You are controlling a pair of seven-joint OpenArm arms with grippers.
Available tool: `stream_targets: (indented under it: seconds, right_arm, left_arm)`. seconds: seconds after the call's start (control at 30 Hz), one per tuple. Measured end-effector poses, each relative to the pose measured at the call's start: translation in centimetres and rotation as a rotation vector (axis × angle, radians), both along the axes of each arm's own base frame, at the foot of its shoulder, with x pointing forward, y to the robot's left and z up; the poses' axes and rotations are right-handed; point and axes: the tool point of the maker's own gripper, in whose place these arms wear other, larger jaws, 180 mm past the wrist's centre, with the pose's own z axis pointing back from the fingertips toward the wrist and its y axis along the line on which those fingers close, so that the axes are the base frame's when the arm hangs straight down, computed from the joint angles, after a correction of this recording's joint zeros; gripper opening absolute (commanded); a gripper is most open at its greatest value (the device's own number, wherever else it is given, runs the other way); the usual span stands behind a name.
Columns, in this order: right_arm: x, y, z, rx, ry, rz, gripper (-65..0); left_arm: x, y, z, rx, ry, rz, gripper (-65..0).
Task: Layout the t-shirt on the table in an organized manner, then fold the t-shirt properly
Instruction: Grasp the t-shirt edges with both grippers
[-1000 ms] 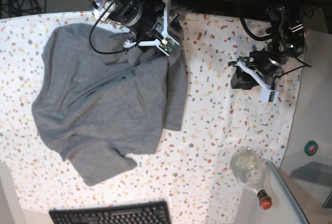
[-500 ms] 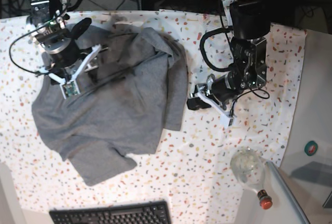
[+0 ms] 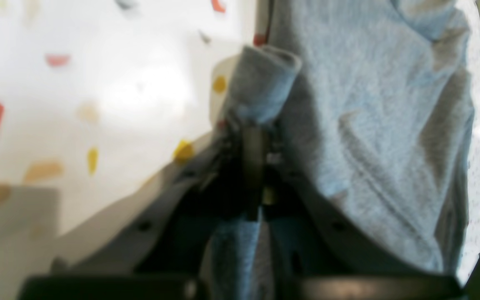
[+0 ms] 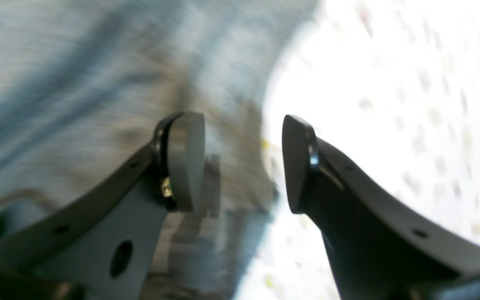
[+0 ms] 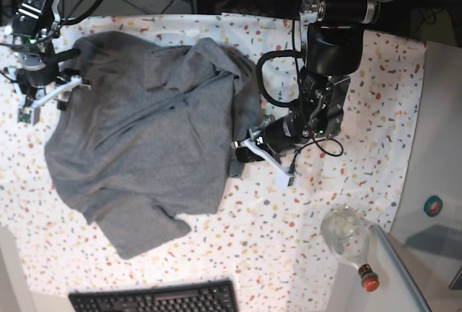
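Two arms reach over the bench (image 5: 346,204), where the grey t-shirt (image 5: 151,139) lies rumpled across the flecked white cloth, spread from the upper left toward the middle with one sleeve flopped out near the keyboard (image 5: 155,299). At the shirt's right edge the left tool (image 5: 249,149) is pinched tight on a fold of the fabric, which the left wrist view shows bunched up between its closed jaws. By the shirt's upper-left edge the right tool (image 5: 40,95) has its jaws (image 4: 242,162) spread apart with nothing between them, one finger over the fabric and the other over bare cloth.
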Motion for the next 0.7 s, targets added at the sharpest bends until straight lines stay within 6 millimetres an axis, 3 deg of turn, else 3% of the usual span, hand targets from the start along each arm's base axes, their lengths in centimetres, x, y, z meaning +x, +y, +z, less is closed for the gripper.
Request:
stream_targets:
  seconds: [0.1,0.27,0.43,0.57,0.7]
  right_arm:
    - [-0.7,-1.7,-0.5,-0.001,0.01,-0.054,-33.2]
    - [-2.3,-2.0,-0.9,0.13,-0.037,-0.155,-32.4]
    - [-5.5,1.2,-3.5,0.222,0.097,-0.108,-32.3]
    - [-4.9,3.9,-4.9,0.288,0.115,-0.061,-32.3]
    - [-4.0,3.6,-5.8,0.3,0.112,-0.06,-32.7]
  left_arm:
    - [0.1,2.2,0.0,-0.002,0.001,0.057,-65.0]
    - [-0.7,5.6,0.5,0.06,-0.034,0.109,-65.0]
    - [-2.1,5.8,0.8,0.096,-0.055,0.094,-65.0]
    - [-2.3,5.7,0.7,0.095,-0.053,0.092,-65.0]
    - [-2.5,5.7,0.6,0.093,-0.051,0.094,-65.0]
